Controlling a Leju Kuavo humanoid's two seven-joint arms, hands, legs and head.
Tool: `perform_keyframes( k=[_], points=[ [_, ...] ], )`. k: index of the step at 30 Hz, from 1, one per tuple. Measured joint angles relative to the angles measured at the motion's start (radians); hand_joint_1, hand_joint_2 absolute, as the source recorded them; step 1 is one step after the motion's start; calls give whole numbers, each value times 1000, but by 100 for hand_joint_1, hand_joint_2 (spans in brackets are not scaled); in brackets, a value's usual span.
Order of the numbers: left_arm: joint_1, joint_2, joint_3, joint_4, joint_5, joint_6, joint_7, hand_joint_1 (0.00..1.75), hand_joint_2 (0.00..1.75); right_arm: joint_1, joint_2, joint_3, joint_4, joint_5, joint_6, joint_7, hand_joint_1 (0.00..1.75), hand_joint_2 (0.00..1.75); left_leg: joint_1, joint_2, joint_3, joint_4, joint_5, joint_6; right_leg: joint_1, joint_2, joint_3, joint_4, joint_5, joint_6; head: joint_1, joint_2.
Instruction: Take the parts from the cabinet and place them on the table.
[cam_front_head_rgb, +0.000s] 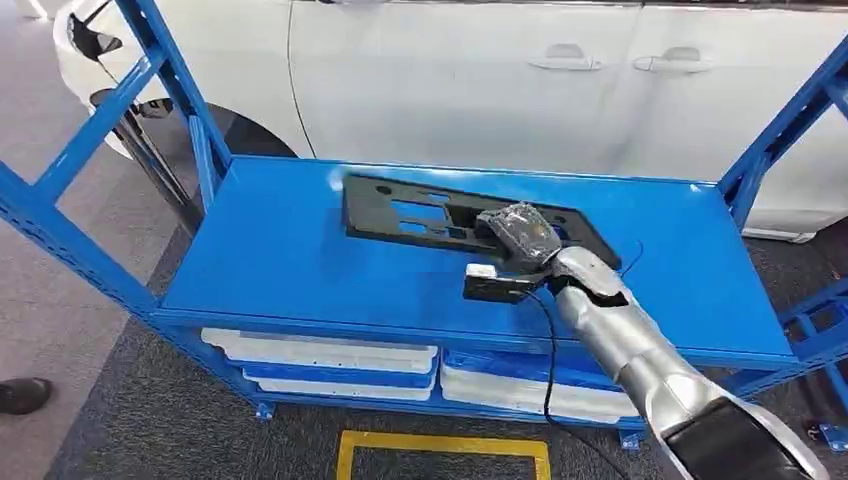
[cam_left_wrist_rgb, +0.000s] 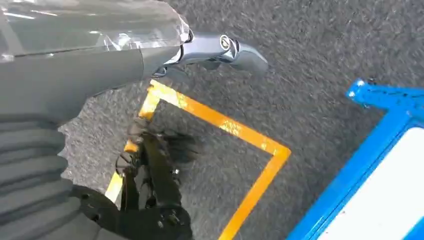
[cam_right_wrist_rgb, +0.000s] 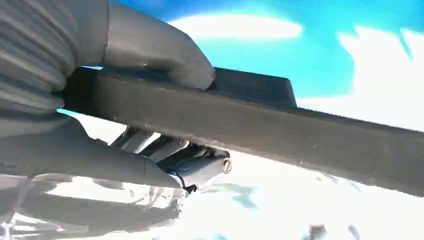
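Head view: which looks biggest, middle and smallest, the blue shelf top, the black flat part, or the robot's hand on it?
1. Blue shelf top, biggest by far.
2. Black flat part, held above the shelf top.
3. Right hand, smallest; it grips the part's near edge, so both sit about equally far from the camera.

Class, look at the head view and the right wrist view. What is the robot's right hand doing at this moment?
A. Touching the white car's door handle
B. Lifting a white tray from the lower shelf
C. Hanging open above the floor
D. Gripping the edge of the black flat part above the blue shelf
D: the right hand closes thumb and fingers around the edge of the black part held above the blue shelf.
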Motion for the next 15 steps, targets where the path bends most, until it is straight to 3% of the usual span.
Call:
perform_keyframes(
  k=[1,2,5,6,7,9,10,11,12,13,15],
  points=[
    [2,0,0,0,-1,0,3,0,175,22,-14,-19,-79,-141,34,-71,175,175,-2,-18,15,-20,-18,7,7,1,-3,9,-7,7,0,0],
    [5,0,0,0,-3,0,3,0,175,52,-22,-35,-163,-261,74,-114,175,175,-2,-14,12,-25,-14,22,6,6,-5,13,-8,10,0,0],
    [15,1,1,0,-5,1,5,0,175,149,-26,-75,-420,-546,230,-175,175,175,-7,-6,14,-29,-16,40,4,7,-6,9,-10,21,0,0],
    [13,1,1,0,-6,1,5,0,175,177,-18,-86,-491,-606,269,-177,175,175,-1,-4,20,-36,-14,48,2,14,-8,15,-23,27,0,0],
    [11,2,1,0,-6,0,5,0,175,197,-5,-100,-548,-659,309,-178,175,175,-1,-1,22,-37,-16,52,-1,32,-24,54,-47,30,0,0],
    [9,5,1,0,-6,-2,2,0,175,244,22,-131,-657,-755,398,-181,175,175,-3,4,23,-37,-19,58,-5,52,-108,216,-118,34,0,0],
    [9,6,1,0,-5,-4,1,0,175,270,32,-138,-709,-791,446,-181,175,175,-5,6,24,-37,-20,60,-5,54,-153,295,-140,35,0,0],
    [10,8,1,0,-5,-5,1,0,175,291,39,-142,-752,-817,489,-181,175,175,-6,9,25,-36,-22,61,-5,54,-181,337,-143,35,0,0],
    [9,9,1,0,-5,-6,-1,0,175,313,42,-142,-796,-836,524,-181,175,175,-7,11,27,-36,-24,60,-5,54,-184,328,-121,33,0,0],
    [9,10,2,0,-4,-6,-2,0,175,329,42,-142,-828,-845,545,-181,175,175,-7,13,30,-36,-25,60,-5,54,-163,273,-79,31,0,0],
    [9,10,2,0,-3,-9,-8,0,175,354,42,-142,-888,-850,571,-181,175,175,-8,18,37,-35,-29,56,-2,46,-77,90,13,18,0,0]
  ],
)
